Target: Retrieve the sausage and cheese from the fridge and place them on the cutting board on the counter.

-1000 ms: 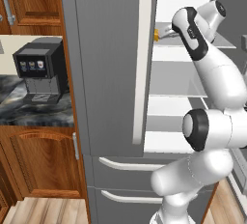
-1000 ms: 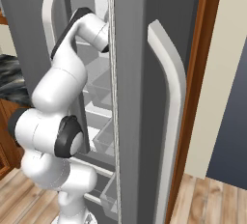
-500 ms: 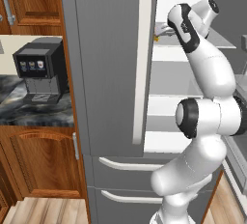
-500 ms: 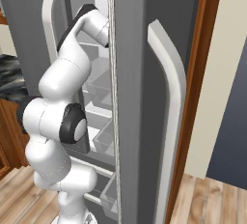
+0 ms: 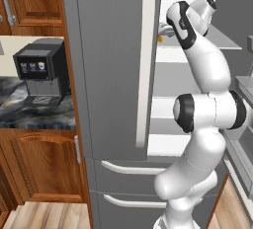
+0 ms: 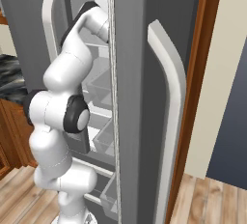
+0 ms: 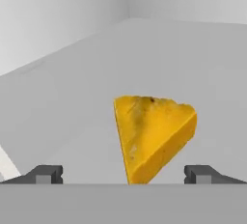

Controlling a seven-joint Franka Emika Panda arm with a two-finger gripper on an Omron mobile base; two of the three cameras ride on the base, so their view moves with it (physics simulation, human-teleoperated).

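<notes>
From the left base camera we see the fridge (image 5: 116,75) with its left door shut and its right side open, and the white arm reaching up into an upper shelf. The closed door's edge cuts off most of what the hand is doing; a small yellow speck (image 5: 160,39) shows just beside that edge, which is probably the cheese, though it is too small for us to be sure. Left of the fridge a black coffee machine (image 5: 40,72) stands on the dark marbled worktop (image 5: 29,117) above reddish wooden cabinets.

From the right base camera the open right door (image 6: 144,97) stands edge-on and hides the shelf's contents; we see the arm's upper links going in behind it, and the door bins below.

In the hand camera the cheese (image 7: 153,135) is plain: a yellow-orange wedge standing on the white fridge shelf (image 7: 72,117), its narrow edge pointing toward us. The gripper (image 7: 123,175) is spread wide, one dark fingertip (image 7: 46,174) well to the left of the wedge and the other just beside its right flank, neither touching it. The wedge's near tip is hidden by the gripper's body at the bottom of this view.

Compared with a second ago, the arm's elbow has swung upward and its wrist has pushed deeper into the shelf.
</notes>
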